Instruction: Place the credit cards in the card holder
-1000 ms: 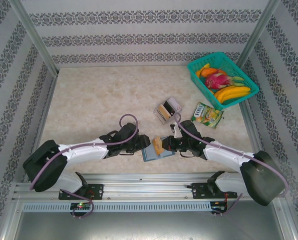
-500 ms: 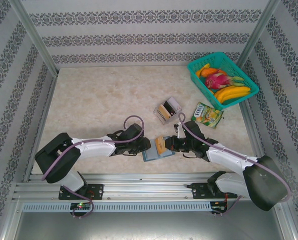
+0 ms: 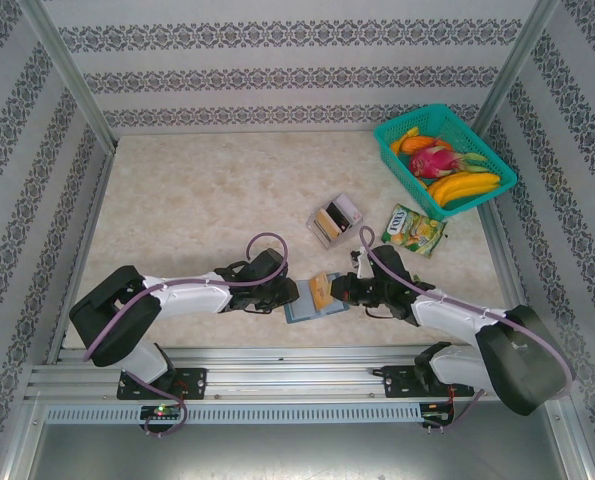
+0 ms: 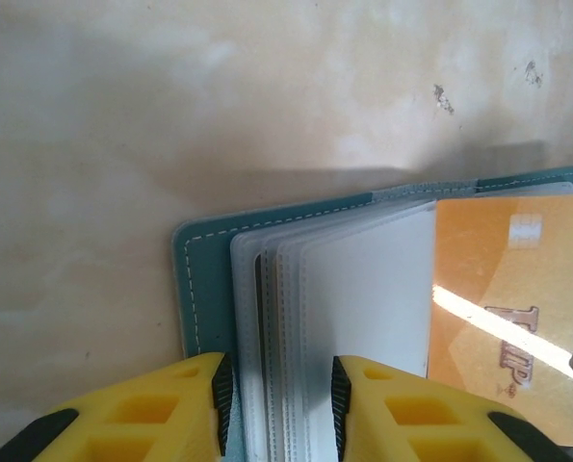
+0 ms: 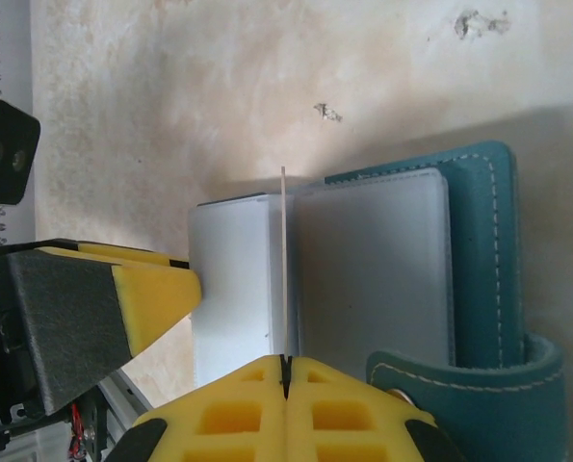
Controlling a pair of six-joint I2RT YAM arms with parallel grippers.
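The right tool [image 5: 286,361] is clenched on a tan-gold credit card [image 5: 284,269], held edge-up over the card holder [image 5: 479,260], which lies open on the worktop [image 3: 197,200]. The left tool [image 4: 276,371] straddles its clear sleeves [image 4: 363,289], jaws partly apart; I can't tell if it pinches them. It has reached in closer than a second ago.

Both arms lie low and nearly level, forearms converging at centre front. Left tool [image 3: 295,293] points right and right tool [image 3: 337,290] points left, tips near each other but apart. Left fingers [image 4: 170,409] stand a narrow gap apart; I cannot tell if they pinch. Right tool is closed tight on an edge-on credit card [image 5: 284,250].
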